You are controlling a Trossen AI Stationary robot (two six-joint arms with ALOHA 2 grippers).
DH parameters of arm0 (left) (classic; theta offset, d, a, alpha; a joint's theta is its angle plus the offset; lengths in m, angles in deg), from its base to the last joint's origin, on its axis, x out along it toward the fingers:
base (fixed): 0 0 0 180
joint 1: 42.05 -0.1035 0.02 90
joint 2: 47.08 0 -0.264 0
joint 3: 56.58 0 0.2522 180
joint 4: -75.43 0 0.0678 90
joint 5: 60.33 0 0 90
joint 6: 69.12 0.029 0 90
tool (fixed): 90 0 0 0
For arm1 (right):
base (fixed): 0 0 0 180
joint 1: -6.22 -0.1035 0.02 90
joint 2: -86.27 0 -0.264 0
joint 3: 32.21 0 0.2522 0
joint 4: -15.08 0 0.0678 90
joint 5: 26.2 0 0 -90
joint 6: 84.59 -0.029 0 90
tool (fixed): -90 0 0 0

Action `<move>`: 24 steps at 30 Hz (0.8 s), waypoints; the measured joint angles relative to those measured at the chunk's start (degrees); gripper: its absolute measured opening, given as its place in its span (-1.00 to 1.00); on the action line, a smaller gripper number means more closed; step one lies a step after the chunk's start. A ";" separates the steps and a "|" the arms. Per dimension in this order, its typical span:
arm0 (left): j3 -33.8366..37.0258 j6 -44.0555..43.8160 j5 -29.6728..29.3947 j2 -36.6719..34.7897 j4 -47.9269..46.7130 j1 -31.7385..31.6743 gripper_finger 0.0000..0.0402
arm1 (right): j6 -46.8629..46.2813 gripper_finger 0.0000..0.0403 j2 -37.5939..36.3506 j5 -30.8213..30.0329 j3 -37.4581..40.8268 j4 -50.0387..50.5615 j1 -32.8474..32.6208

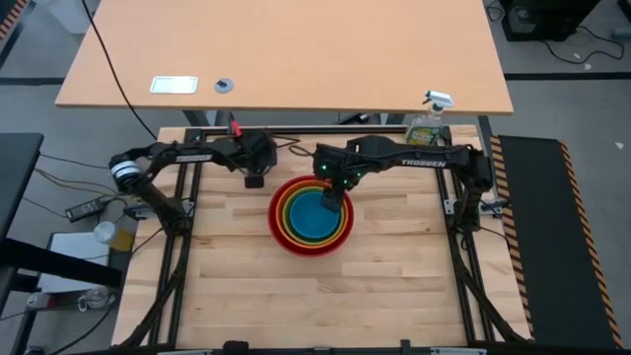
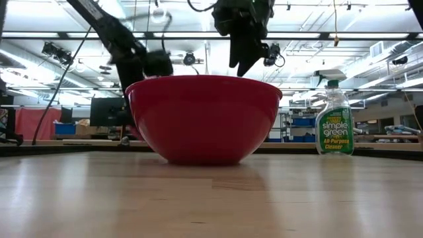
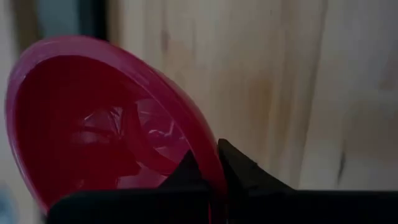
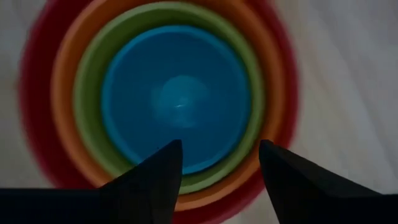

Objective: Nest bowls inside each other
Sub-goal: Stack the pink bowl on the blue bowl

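Four bowls sit nested at the table's middle: red (image 1: 279, 229) outermost, then orange, yellow-green, and blue (image 1: 314, 217) innermost, the blue one also in the right wrist view (image 4: 177, 99). My right gripper (image 4: 221, 149) hangs open above this stack, touching nothing. The small pink bowl (image 3: 93, 124) is at the table's far left of the stack, with my left gripper (image 3: 211, 165) shut on it. In the high view the left gripper (image 1: 254, 170) hides the pink bowl. In the low view the red bowl (image 2: 203, 119) stands in front of it. My left gripper has the pink bowl by its rim (image 3: 208, 152), one finger (image 3: 186, 177) inside the bowl and the other (image 3: 245, 171) outside against the wall. The fingers slant down from above. The bowl sits tilted in the hold; whether it is clear of the table does not show.
A green spray bottle (image 1: 426, 123) stands at the table's far right edge, also in the low view (image 2: 334, 122). Bare wood lies in front of the stack, toward the near edge (image 1: 315, 306). The arm mounts and frame rails run along both sides.
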 joint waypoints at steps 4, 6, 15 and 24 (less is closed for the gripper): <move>0.01 0.62 -1.54 -6.88 -1.62 2.64 -0.95 | 2.69 0.06 0.00 -0.17 0.00 -0.26 1.95; 0.01 0.00 -1.43 -11.08 -1.94 4.90 -0.95 | 4.06 0.05 -0.11 -0.54 0.00 -0.20 2.81; -2.33 -6.70 1.24 -21.73 -1.76 22.65 -0.93 | 9.87 0.03 -4.63 -1.90 1.36 0.73 9.43; -15.10 -7.38 3.92 -8.12 -2.50 31.77 -0.93 | 9.87 0.03 -15.78 -0.52 17.11 -7.50 17.60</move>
